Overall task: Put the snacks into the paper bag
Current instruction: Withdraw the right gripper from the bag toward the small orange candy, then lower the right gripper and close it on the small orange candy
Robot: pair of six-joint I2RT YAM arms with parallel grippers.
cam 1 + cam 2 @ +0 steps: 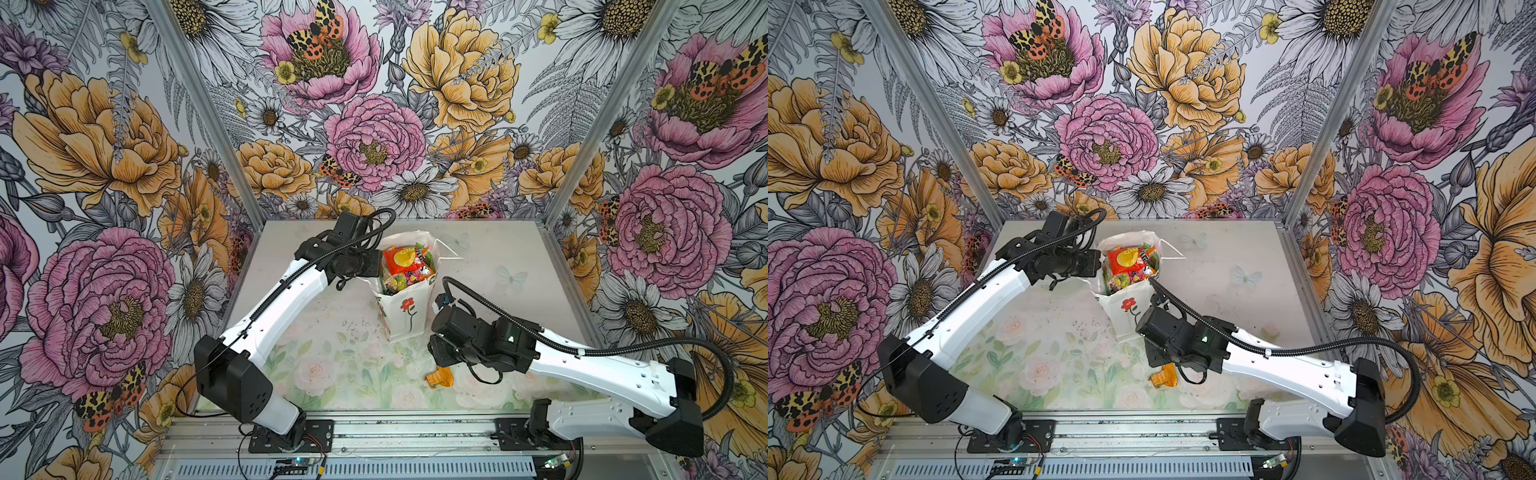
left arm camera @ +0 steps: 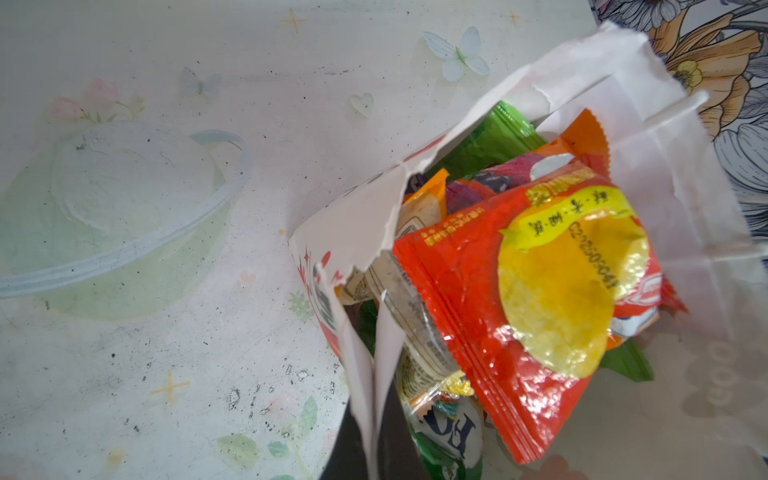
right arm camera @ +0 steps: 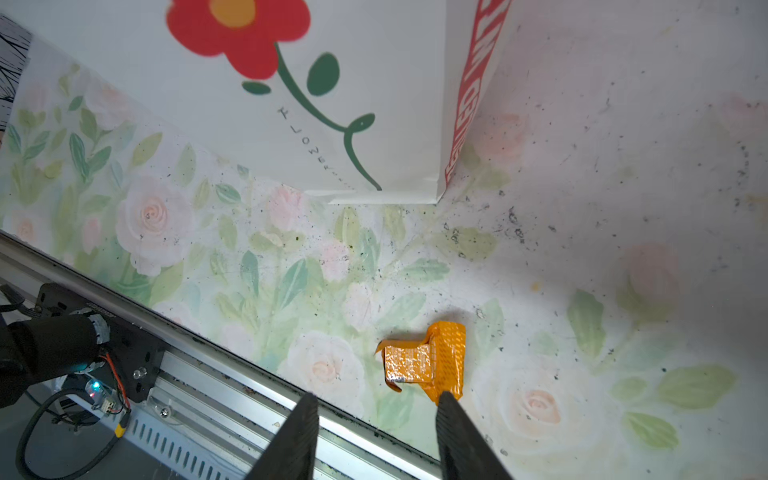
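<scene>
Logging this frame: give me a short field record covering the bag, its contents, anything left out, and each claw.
paper bag: upright mid-table, top rim torn, red flower side facing the front rail
in bag: several snacks, red-yellow packet on top
left out: one orange packet, lying on the table in front of the bag
left claw: shut at the bag's rim, apparently pinching it
right claw: open, low over the orange packet, not gripping it
status: unfinished
</scene>
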